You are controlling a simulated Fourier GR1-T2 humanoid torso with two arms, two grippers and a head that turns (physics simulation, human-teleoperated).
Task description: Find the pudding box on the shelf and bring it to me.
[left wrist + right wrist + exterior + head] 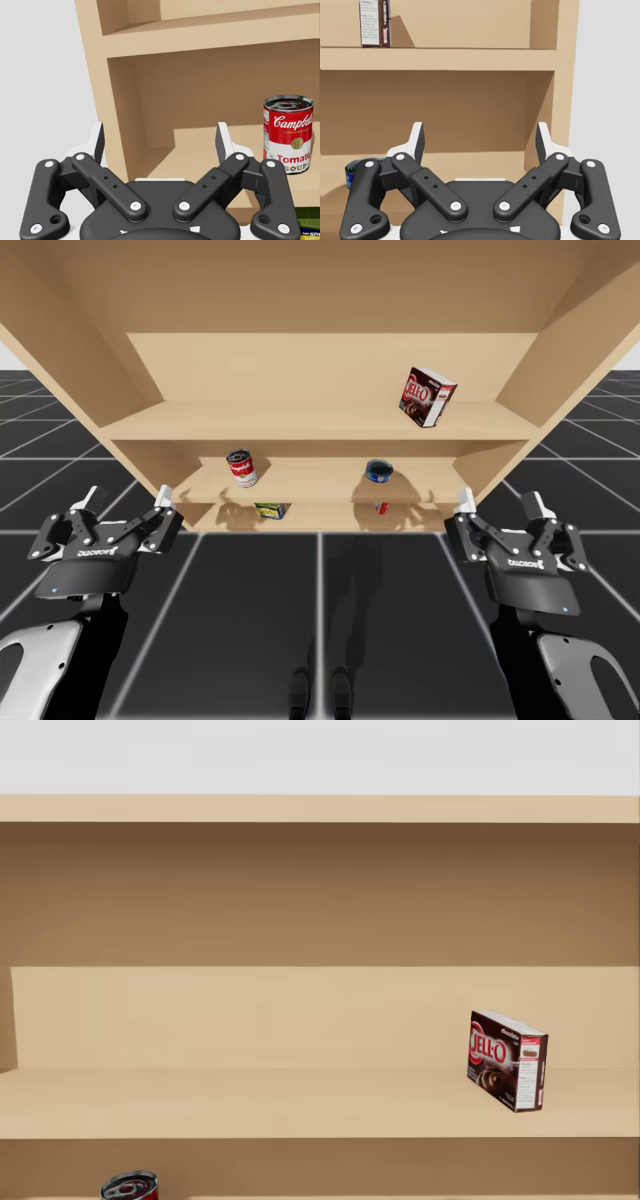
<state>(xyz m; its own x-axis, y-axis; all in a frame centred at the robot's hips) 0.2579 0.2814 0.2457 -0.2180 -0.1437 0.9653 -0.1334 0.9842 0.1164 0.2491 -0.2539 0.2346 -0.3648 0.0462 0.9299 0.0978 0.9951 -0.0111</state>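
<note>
The pudding box, dark brown with red and white print, stands upright and slightly turned on the right part of the wooden shelf's upper board. In the head view the box sits right of centre on that board. My left gripper hangs open in front of the shelf's lower left corner, holding nothing. My right gripper is open too, level with the lower right corner. From the right wrist view the box is high above and to the left of the open gripper. The left gripper faces the shelf's left wall.
A red and white can stands on the middle board, to the right of my left gripper. A blue can sits further right on that board. A yellow-green item and a small red one lie on the lowest board.
</note>
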